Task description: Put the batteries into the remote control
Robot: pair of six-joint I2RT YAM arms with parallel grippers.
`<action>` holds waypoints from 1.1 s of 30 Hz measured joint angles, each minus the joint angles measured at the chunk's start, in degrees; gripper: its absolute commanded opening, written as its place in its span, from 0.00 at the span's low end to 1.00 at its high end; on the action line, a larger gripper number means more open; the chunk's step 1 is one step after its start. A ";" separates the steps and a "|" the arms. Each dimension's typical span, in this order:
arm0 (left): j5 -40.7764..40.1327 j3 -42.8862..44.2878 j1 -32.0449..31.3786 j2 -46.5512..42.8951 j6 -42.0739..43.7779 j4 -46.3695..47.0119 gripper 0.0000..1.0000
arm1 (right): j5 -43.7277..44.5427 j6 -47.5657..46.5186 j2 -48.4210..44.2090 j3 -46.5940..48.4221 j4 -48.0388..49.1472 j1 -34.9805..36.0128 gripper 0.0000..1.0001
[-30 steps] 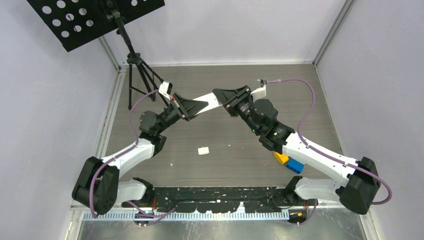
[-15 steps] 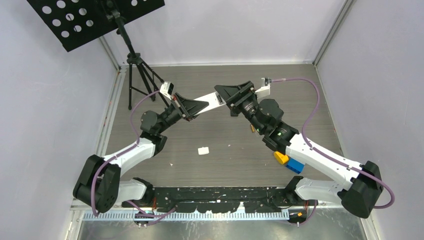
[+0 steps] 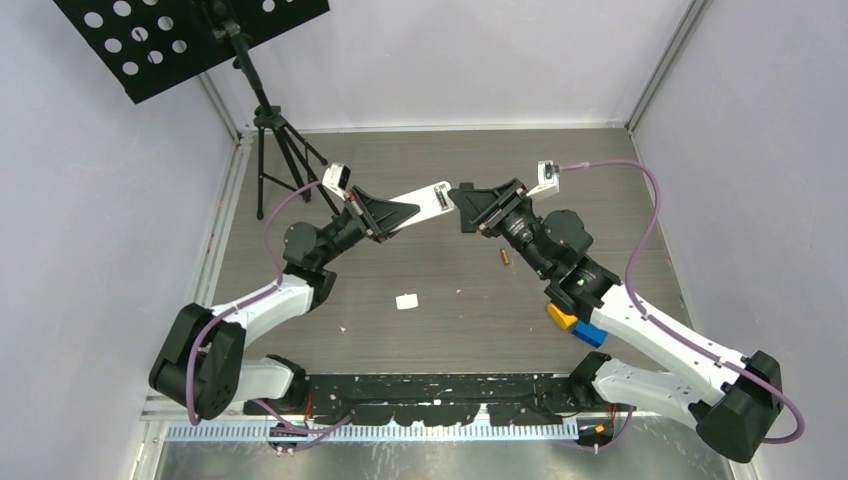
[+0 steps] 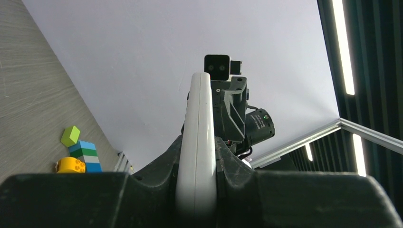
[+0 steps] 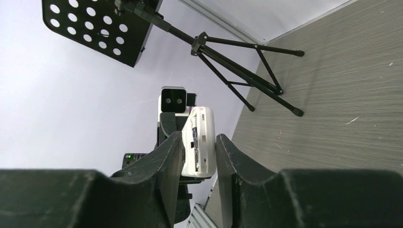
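One battery (image 3: 505, 257) lies on open table (image 3: 430, 275), far from edges.

so there's a black music stand (image 3: 197, 40) with a hole-punched tray on tripod legs at the far left corner of the wood-grain table (image 3: 420, 340), and at the near right several toy blocks, a yellow block (image 3: 561, 316) touching some blue, green and white blocks, with a lime-green block (image 4: 70, 135) just beside them

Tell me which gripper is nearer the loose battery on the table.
Right. The right gripper is just beyond and left of the battery; the left gripper, shut on the remote, sits farther left.
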 measured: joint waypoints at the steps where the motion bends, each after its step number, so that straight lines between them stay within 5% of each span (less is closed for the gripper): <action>1: 0.00 0.00 0.00 0.04 0.00 0.04 0.00 | -0.24 -0.74 -0.09 0.00 -0.26 -0.09 0.34; 12: 0.59 0.17 0.39 0.85 0.35 0.42 0.00 | -5.27 -9.11 2.82 3.85 -6.21 -0.85 0.15; 33: 2.58 1.33 2.84 2.75 4.83 -0.55 0.00 | -9.57 -17.31 9.05 8.85 -9.81 -2.82 0.19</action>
